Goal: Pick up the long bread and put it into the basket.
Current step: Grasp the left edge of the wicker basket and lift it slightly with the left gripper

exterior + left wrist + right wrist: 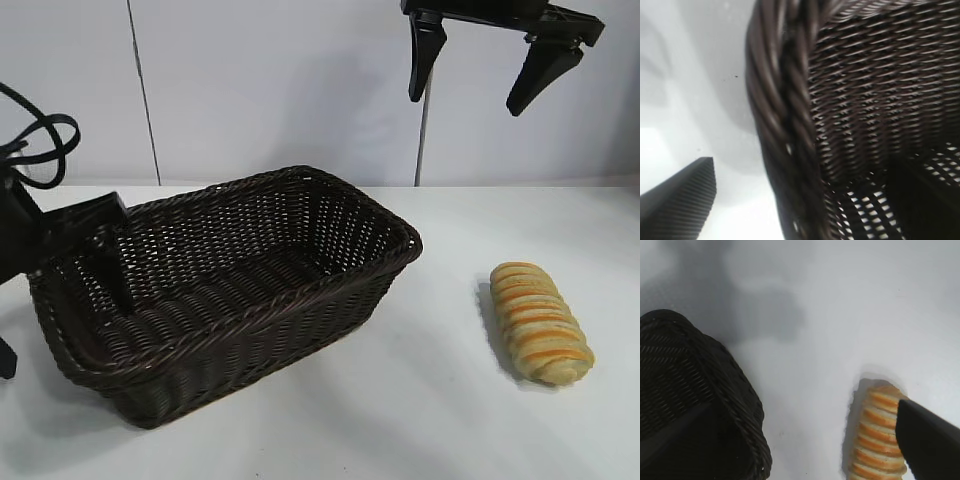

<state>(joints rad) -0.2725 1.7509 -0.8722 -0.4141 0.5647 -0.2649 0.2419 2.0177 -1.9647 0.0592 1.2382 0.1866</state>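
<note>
The long bread, golden with orange-brown stripes, lies on the white table to the right of the basket. The dark brown wicker basket stands left of centre with nothing in it. High above the gap between them hangs my right gripper, open wide and holding nothing. Its wrist view shows the bread partly behind one finger, and the basket's corner. My left gripper straddles the basket's left end wall, one finger inside and one outside. In the left wrist view the braided rim runs between the open fingers.
A white wall stands behind the table. Bare white tabletop lies between the basket and the bread and in front of both. Black cables loop above the left arm.
</note>
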